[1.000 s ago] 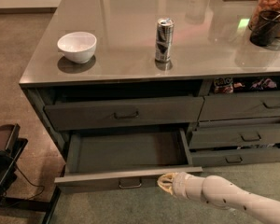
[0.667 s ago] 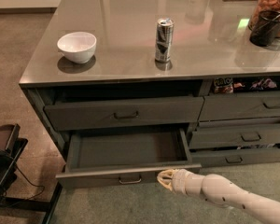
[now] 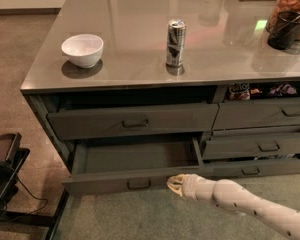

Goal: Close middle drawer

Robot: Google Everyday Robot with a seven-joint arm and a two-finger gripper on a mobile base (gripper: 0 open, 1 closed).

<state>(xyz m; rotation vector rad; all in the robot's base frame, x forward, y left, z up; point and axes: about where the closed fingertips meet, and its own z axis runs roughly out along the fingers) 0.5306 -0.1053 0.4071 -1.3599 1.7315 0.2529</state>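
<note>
Cream-white rounded arm [image 3: 250, 209], dotted with small dark specks; the gripper [image 3: 174, 184], low and right of centre, looks yellowish-tipped.

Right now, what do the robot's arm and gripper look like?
The arm is smooth, off-white and tubular, with rounded segments and small dark dots. The gripper, by the front of the middle drawer, is a pale cream tapered tip. No cables show.

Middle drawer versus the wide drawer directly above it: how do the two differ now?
The wide dark grey-brown middle drawer is pulled far out, baring its shallow grey inside; the wide grey drawer above it shows no inside. The pale robot gripper is by the middle drawer's front, right of its handle, not by the upper drawer. Both have flat grey fronts with small central loop handles.
</note>
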